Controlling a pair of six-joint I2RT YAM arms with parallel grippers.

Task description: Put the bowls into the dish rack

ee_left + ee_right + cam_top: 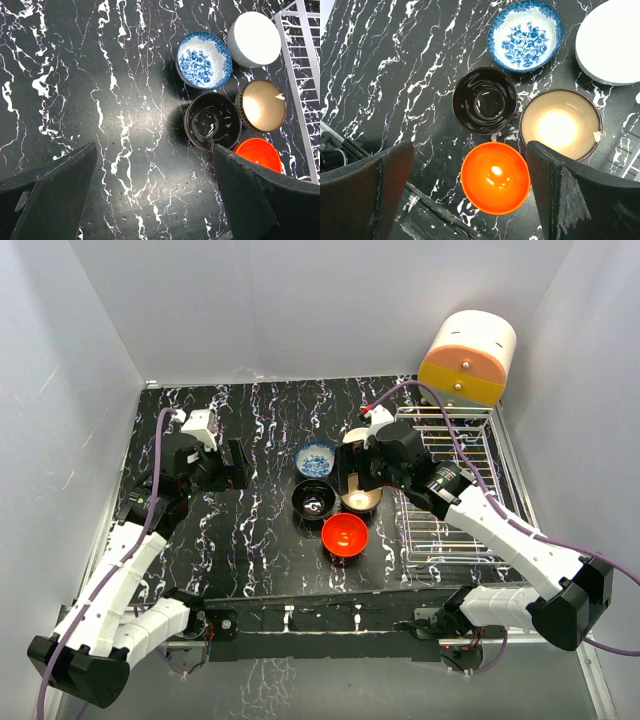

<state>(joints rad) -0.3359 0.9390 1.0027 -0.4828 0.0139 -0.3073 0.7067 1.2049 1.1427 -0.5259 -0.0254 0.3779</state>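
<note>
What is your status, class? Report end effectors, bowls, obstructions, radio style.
Left end effector open, empty. Right end effector open, above tan bowl. All five bowls on table, none in dish rack. Nothing between them.

The left arm (pixel 125 565) is raised and bent at the elbow, the left claw (pixel 238 466) pointed inward, its fingers (pixel 55 192) spread wide. The right arm (pixel 500 525) is reached inward, the right claw (pixel 350 472) opened fully, nothing gripped.
</note>
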